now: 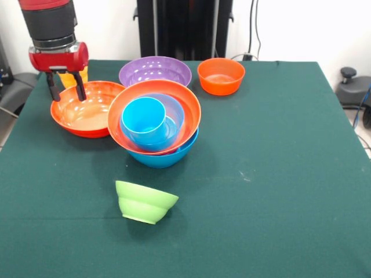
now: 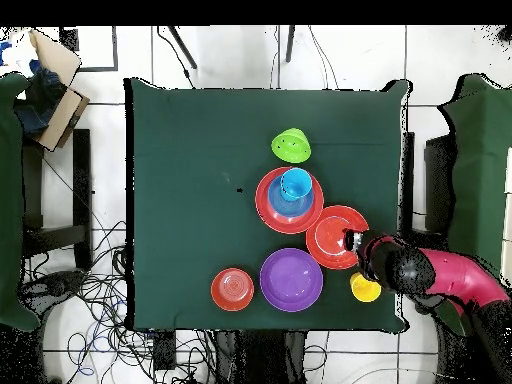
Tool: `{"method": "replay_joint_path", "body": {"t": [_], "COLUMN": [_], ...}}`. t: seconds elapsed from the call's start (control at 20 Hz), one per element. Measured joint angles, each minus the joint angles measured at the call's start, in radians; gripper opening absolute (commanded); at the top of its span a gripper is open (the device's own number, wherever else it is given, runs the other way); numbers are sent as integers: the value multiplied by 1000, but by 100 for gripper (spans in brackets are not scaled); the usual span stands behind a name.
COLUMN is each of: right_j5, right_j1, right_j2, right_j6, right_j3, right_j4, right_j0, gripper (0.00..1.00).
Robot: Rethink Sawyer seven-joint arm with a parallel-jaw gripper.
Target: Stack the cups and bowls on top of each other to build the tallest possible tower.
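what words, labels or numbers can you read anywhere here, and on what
None can be read. The bowls, the blue cup, the yellow cup, the green tablecloth and the robot's hand show no lettering. The cardboard box beside the table shows no mark that I can make out.

No text, label, brand, number or sign can be read in either view on anything.
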State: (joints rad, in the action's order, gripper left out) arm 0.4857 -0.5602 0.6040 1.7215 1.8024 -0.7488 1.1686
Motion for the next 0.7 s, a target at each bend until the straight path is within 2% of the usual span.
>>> {"method": "replay_joint_path", "body": {"t": [0.35, 0.7], "right_j5": [5, 56], "right_j1": [30, 68], "right_j2": [33, 69], "right_j6": [-6, -51], "right_j3": [-6, -30], "right_j4": [-7, -8], "right_j0": [18, 66], "gripper": [100, 100]}}
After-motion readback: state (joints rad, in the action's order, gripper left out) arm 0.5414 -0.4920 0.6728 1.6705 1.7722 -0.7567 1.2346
